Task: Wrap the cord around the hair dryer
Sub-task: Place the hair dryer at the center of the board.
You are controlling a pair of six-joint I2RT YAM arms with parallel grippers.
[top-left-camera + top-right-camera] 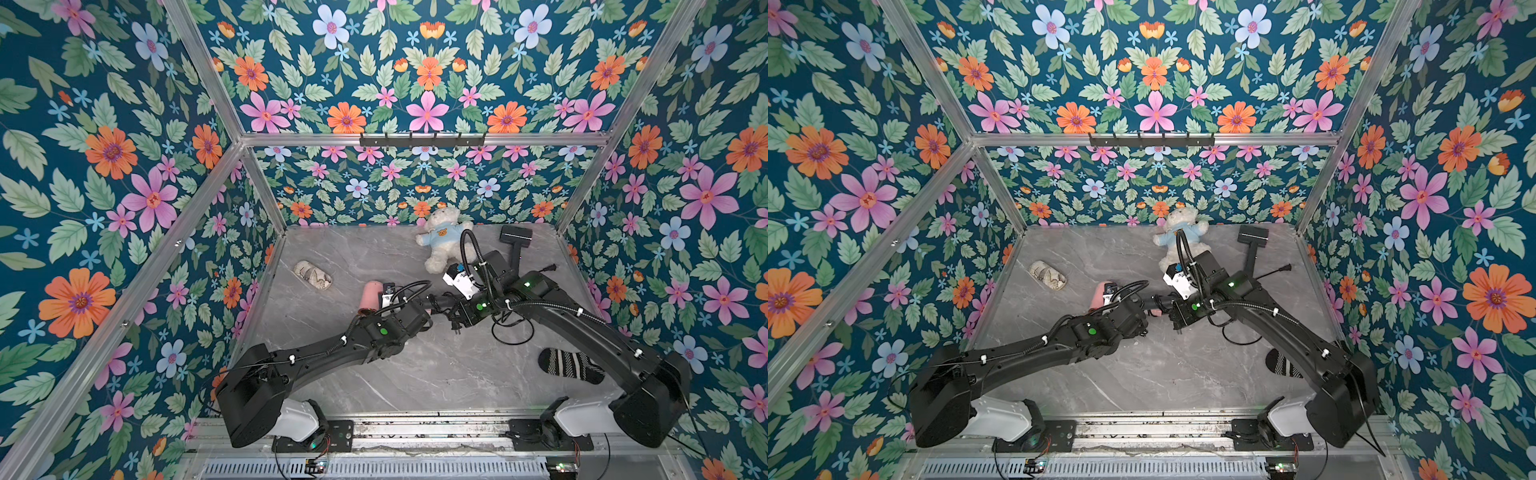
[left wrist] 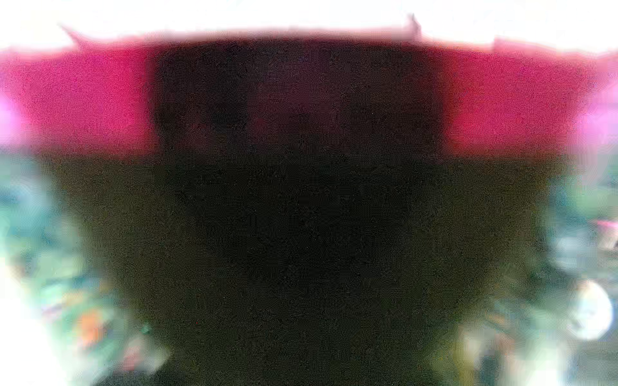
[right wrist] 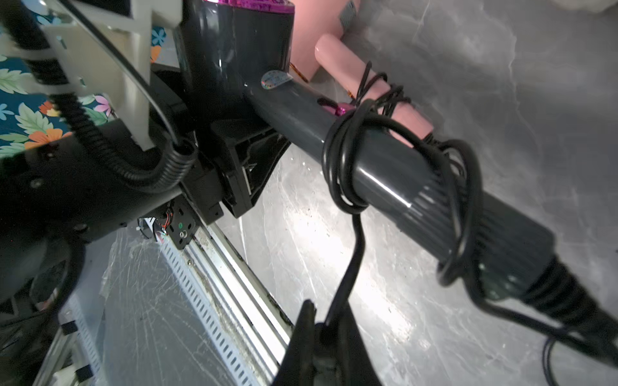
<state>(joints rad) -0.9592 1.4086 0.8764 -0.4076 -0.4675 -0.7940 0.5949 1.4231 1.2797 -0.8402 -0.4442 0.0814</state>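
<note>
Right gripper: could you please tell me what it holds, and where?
The cord, pinched on its loose stretch hanging below the hair dryer handle.

Teddy bear (image 1: 442, 239), striped sock (image 1: 569, 365), patterned pouch (image 1: 312, 275), black brush (image 1: 516, 237) on table (image 1: 374, 374).

You are looking at a grey marbled tabletop (image 1: 415, 374) that is carrying a teddy bear (image 1: 442, 239) at the back, with a black brush (image 1: 515, 237) lying near it by the right wall. A patterned pouch (image 1: 312, 274) is lying at the left, a pink dryer (image 1: 371, 296) near the middle, a striped sock (image 1: 569, 365) at the front right, and a slack loop of cord (image 1: 514, 343) is trailing between sock and bear.
</note>
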